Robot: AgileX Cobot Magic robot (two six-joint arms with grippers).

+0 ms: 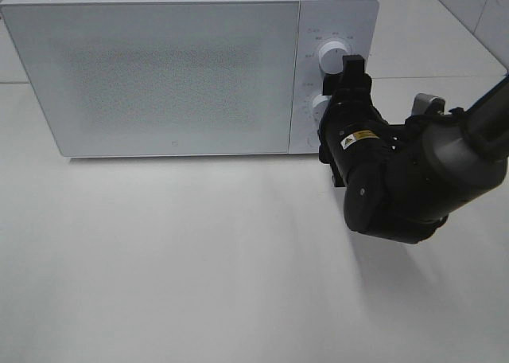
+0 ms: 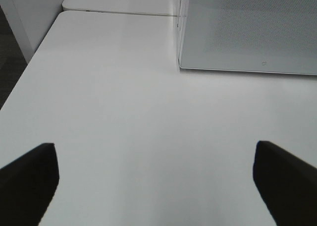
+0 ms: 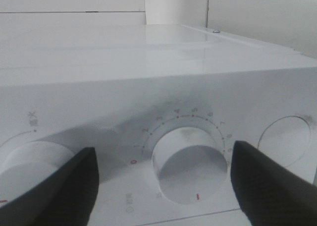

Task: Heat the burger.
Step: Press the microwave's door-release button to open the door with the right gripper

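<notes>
Exterior high view, burger: not seen in any view; judged to sit inside the white box-shaped microwave oven [image 1: 175, 68], whose speckled door [image 1: 159, 72] is shut.
Burger from gripper: behind the door, toward the left arm's side of the right gripper [image 3: 162, 159]; no reach needed, by judgement.
Right gripper: jaws wide, black fingers [image 3: 64, 186] flanking the round white numbered dial [image 3: 190, 161], gaps both sides, holding nothing.
Dial axis: straight out of the panel, toward the gripper.
Left gripper [image 2: 154, 151]: jaws wide, empty, above the bare white table [image 2: 124, 112], well apart from the dial.
Nearer arm: right.
</notes>
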